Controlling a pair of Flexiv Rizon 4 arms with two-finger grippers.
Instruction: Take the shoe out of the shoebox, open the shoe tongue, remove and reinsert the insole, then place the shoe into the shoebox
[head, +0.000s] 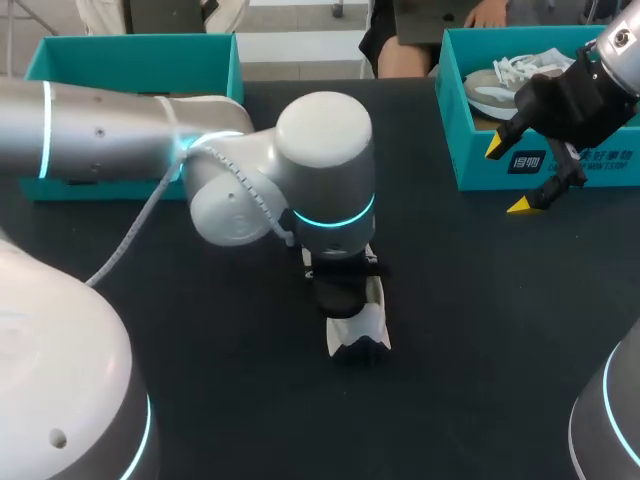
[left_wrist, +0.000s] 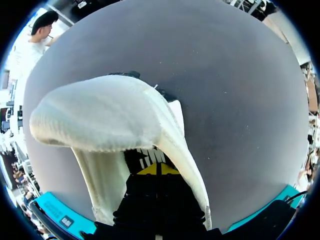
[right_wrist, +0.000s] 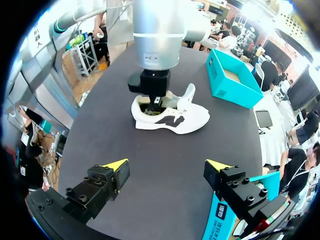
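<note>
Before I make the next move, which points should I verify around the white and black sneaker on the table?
1. White and black sneaker out of the box, on the black table: ok.
2. Its white tongue lifted open: ok.
3. Left gripper inside the sneaker's opening: ok.
4. Insole held by the left gripper: cannot tell.
5. Right gripper open and apart from the sneaker: ok.

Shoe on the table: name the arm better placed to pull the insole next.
Left. The left pincer sits inside the opening of the shoe; the right pincer hangs open beside the shoebox, apart from the shoe.
</note>
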